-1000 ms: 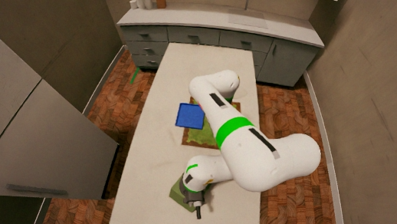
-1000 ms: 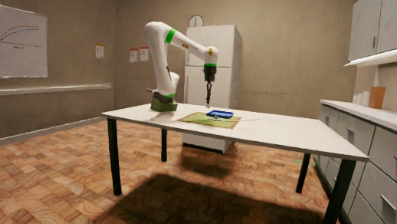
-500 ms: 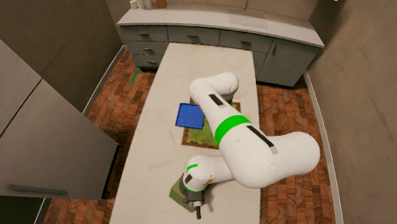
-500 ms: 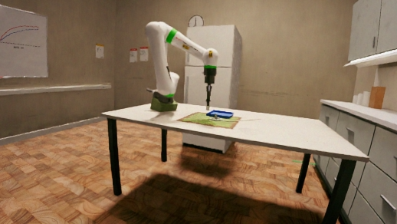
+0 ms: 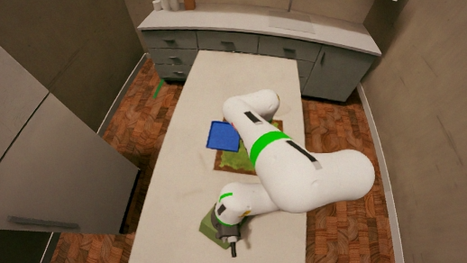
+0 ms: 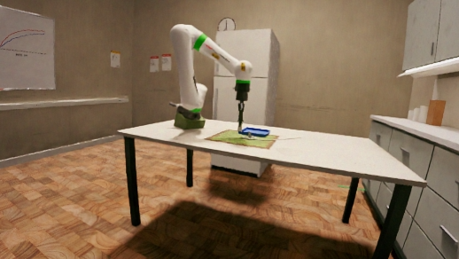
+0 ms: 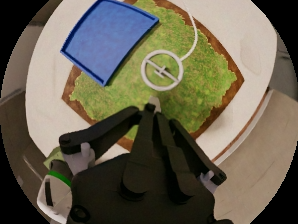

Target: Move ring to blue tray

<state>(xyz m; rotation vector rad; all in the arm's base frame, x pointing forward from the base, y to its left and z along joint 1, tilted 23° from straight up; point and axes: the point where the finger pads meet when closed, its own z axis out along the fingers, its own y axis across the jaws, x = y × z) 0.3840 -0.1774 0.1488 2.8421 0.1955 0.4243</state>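
Note:
In the wrist view a white ring lies on the green mat around a thin stake seen from above, with a white line curving away from it. The blue tray sits at the mat's corner, just left of the ring, and it is empty. My gripper is shut with nothing between its fingers. Its tips hang above the mat just short of the ring. In the exterior view the gripper points straight down beside the tray. In the top view the arm hides the ring; the tray shows.
The mat lies mid-table, and the arm's green base stands at the near end. Cabinets line the wall beyond the far end of the table. A fridge stands behind the table.

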